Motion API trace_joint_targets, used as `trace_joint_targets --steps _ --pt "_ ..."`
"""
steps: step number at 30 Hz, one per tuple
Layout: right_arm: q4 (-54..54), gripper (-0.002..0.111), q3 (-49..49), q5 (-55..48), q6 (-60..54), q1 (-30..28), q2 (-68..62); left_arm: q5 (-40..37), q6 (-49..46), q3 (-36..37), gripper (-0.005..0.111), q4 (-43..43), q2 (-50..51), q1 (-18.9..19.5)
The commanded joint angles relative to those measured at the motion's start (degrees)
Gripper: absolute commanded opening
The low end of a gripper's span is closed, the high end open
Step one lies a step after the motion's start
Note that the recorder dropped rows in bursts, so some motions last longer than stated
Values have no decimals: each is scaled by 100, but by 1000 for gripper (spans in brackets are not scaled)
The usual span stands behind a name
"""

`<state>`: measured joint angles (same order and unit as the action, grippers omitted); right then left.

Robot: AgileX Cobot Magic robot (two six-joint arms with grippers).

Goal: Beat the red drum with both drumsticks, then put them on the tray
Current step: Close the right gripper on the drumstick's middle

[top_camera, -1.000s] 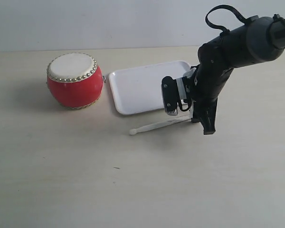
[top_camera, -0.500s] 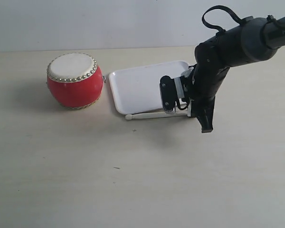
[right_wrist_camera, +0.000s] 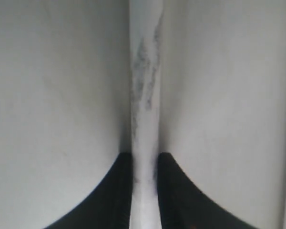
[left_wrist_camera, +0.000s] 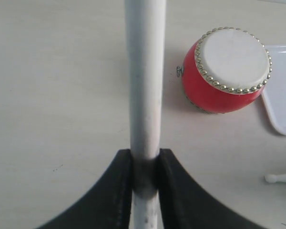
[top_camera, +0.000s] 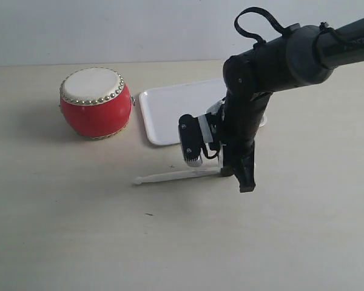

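The red drum [top_camera: 96, 102] stands upright at the left, and the white tray [top_camera: 170, 112] lies to its right. My right gripper [top_camera: 232, 173] is low over the table in front of the tray, shut on a cream drumstick [top_camera: 176, 176] that points left, its tip near the table. In the right wrist view the jaws [right_wrist_camera: 144, 162] clamp that stick [right_wrist_camera: 145, 86]. My left gripper [left_wrist_camera: 145, 162] is shut on the other drumstick [left_wrist_camera: 144, 71]. Its view shows the drum [left_wrist_camera: 226, 69], a tray corner [left_wrist_camera: 282, 90] and the first stick's tip [left_wrist_camera: 278, 178]. The left arm is outside the exterior view.
The right arm [top_camera: 273, 60] reaches in from the upper right and hides the tray's right part. The pale table [top_camera: 79, 230] stretches in front of the drum and tray, and a light wall stands behind.
The right arm has swung left and toward the front with its drumstick. The stick's tip went from the tray's front edge to the table in front of it.
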<state>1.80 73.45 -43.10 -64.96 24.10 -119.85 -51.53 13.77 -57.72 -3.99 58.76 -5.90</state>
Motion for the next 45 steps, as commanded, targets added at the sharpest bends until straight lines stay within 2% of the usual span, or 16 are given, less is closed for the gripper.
trace_joint_targets --steps 1,9,20,24,29,45 --pt "-1001 0 -155 -355 12 220 303 2 -10 18 0 12 -37 8" --pt "-2268 0 -155 -371 -2 220 1124 2 -10 18 0 12 -37 8" --pt "-2414 0 -167 -820 407 220 1274 2 -10 18 0 12 -37 8" --pt "-1955 0 -167 -933 884 220 1236 2 -10 18 0 12 -37 8" --pt "-536 0 -167 -1062 2174 220 984 2 -10 18 0 12 -37 8" --pt "-487 0 -167 -644 2412 252 160 2 -10 18 0 12 -37 8"
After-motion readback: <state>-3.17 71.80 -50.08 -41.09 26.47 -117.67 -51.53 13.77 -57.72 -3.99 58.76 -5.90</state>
